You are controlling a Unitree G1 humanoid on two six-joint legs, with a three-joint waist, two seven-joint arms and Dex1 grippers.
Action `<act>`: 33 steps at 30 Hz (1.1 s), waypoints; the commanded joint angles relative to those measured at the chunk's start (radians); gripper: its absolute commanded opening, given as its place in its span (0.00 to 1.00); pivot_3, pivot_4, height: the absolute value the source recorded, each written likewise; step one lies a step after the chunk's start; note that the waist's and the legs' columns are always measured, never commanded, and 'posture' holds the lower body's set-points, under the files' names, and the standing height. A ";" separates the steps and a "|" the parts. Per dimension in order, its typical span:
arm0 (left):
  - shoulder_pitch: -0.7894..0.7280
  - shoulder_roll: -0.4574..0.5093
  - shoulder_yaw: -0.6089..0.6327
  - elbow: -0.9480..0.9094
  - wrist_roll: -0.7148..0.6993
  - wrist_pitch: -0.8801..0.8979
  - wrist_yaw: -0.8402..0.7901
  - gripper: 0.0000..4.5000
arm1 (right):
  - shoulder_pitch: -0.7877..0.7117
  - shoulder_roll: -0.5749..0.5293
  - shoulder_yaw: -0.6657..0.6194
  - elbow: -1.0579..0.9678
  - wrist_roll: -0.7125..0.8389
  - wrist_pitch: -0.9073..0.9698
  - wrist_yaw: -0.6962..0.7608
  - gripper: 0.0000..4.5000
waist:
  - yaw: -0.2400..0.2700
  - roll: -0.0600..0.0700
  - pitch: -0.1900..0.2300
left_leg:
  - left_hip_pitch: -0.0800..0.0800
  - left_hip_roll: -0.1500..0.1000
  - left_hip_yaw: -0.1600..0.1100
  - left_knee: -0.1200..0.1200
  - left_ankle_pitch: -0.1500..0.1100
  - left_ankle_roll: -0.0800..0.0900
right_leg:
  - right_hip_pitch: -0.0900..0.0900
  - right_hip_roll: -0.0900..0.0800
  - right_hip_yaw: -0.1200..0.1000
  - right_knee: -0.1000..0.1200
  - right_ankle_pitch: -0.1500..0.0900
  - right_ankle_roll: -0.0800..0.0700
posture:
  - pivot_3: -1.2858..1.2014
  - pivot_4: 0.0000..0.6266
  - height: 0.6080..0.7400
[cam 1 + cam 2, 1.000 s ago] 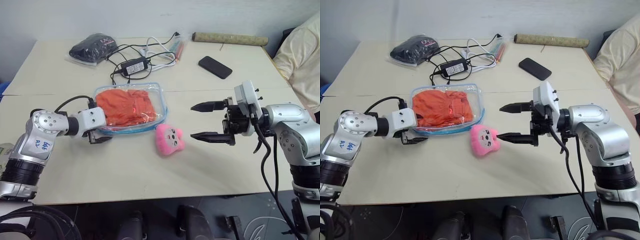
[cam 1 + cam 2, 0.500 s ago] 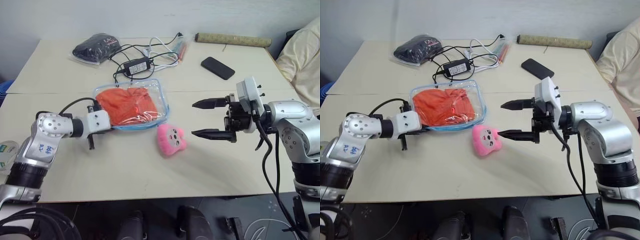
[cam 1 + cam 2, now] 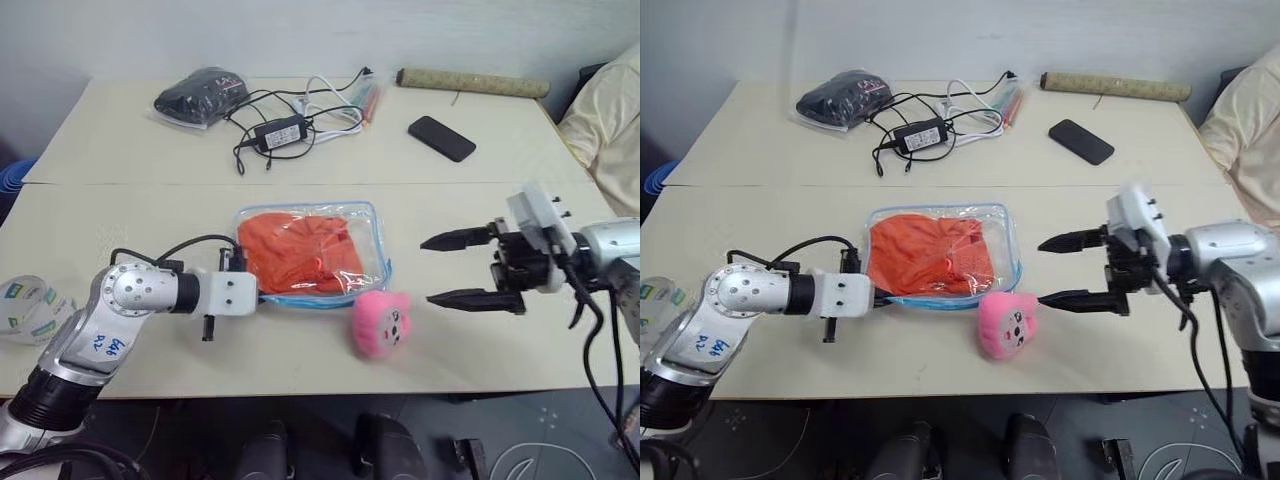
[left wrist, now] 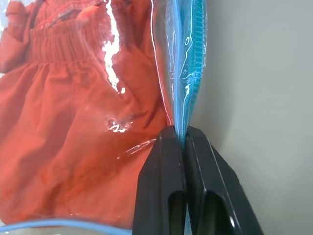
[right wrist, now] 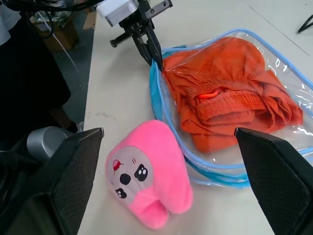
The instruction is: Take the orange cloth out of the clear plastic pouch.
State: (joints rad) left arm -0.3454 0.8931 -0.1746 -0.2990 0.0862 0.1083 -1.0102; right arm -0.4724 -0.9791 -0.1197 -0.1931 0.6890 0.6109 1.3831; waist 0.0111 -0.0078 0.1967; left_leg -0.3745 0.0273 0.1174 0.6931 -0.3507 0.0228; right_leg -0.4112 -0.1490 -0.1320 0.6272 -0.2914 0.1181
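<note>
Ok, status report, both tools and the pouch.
Left tool shut on the clear plastic pouch at its blue edge. Right tool open, holding nothing. Orange cloth inside pouch. Pink plush toy against pouch's near corner.

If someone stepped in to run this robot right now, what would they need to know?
Left gripper: fingers shut on the light blue edge of the clear plastic pouch.
Right gripper: fingers wide open, holding nothing, hovering off to the pouch's right.
The orange cloth is fully inside the pouch, which lies on the table near the front edge. A pink plush toy lies just in front of the pouch's right corner, between it and the right gripper.
Done: pouch edge pinched.
Left: open the pouch, reach in with the free gripper, pull the cloth out.
</note>
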 commanded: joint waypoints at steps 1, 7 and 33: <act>-0.011 0.002 -0.020 0.014 0.043 -0.078 0.011 0.00 | 0.016 -0.029 -0.054 -0.031 0.020 -0.002 0.002 1.00 | 0.001 0.000 0.000 | 0.000 0.000 0.000 0.000 0.000 0.000 | 0.000 0.000 0.000 0.000 0.000 0.000 | 0.52 0.24 1.00; -0.029 -0.027 -0.016 0.073 0.045 -0.096 0.027 0.00 | 0.077 -0.027 -0.085 -0.071 0.026 0.007 -0.035 1.00 | 0.008 0.000 0.000 | 0.000 0.000 0.000 0.001 0.000 0.000 | 0.000 0.000 0.000 0.000 0.000 0.000 | 0.52 0.24 1.00; 0.261 0.094 0.609 -0.418 -0.694 0.691 -0.091 0.88 | 0.437 0.165 0.073 -0.262 -0.118 -0.017 -0.320 1.00 | 0.012 0.000 0.000 | 0.004 0.002 -0.004 0.004 -0.002 -0.001 | 0.005 0.001 0.001 -0.001 0.000 -0.001 | 0.52 0.24 1.00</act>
State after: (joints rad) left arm -0.0780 0.9752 0.4115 -0.6959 -0.5798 0.8012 -1.1042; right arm -0.0262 -0.8128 -0.0555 -0.4136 0.5774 0.5901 1.0920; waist 0.0229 -0.0079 0.1965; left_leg -0.3710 0.0286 0.1138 0.6976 -0.3531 0.0214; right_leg -0.4068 -0.1483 -0.1309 0.6259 -0.2910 0.1173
